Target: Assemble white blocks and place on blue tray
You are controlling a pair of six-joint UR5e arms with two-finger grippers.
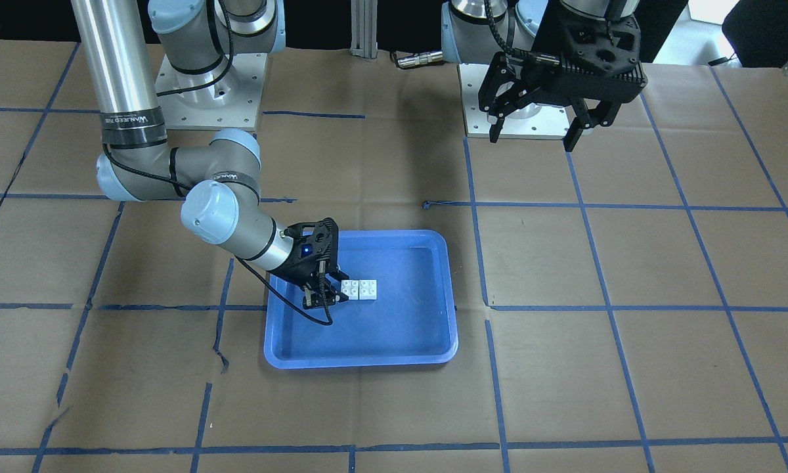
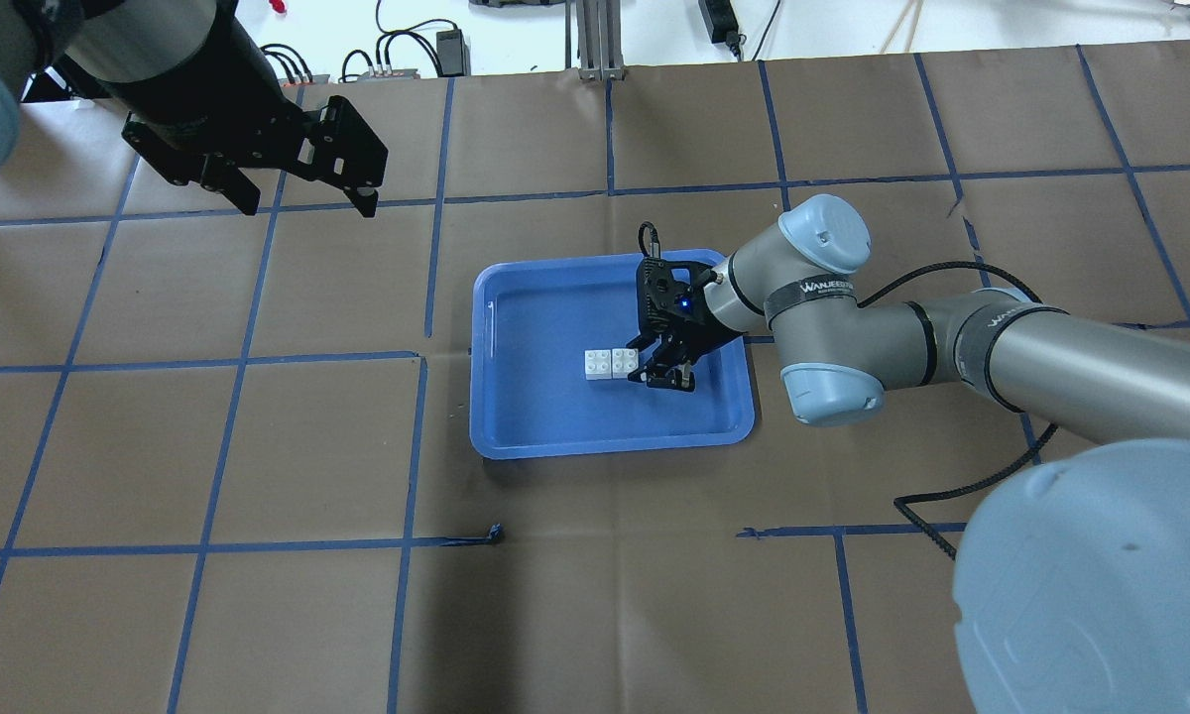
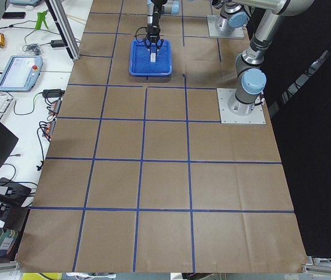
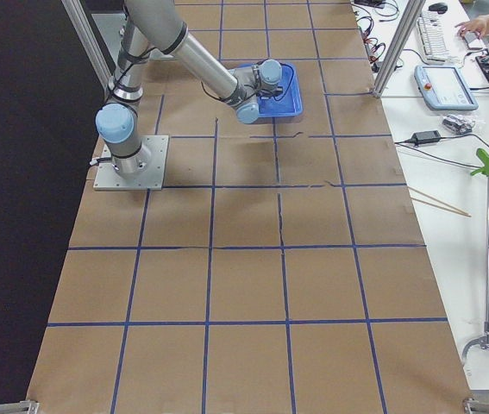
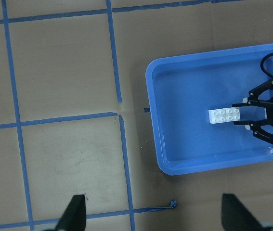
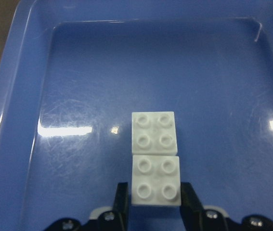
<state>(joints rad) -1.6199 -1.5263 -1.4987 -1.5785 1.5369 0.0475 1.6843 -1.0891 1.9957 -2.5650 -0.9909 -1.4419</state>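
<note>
Two white blocks (image 1: pixel 359 289) sit side by side, touching, studs up, on the floor of the blue tray (image 1: pixel 361 358). My right gripper (image 1: pixel 325 299) is low inside the tray. In the right wrist view its fingers (image 6: pixel 122 202) sit loosely on both sides of the near block (image 6: pixel 155 179), with the far block (image 6: pixel 154 133) just beyond it. In the overhead view the blocks (image 2: pixel 610 364) lie just left of the right gripper (image 2: pixel 662 379). My left gripper (image 1: pixel 538 128) hangs open and empty, high near its base, far from the tray (image 2: pixel 605 446).
The table is brown paper with a blue tape grid. The right arm's elbow (image 2: pixel 828 327) and black cable (image 2: pixel 962 486) lie right of the tray. The arm bases (image 1: pixel 512 105) stand at the robot's edge. Desks with a teach pendant (image 3: pixel 19 73) flank the far side.
</note>
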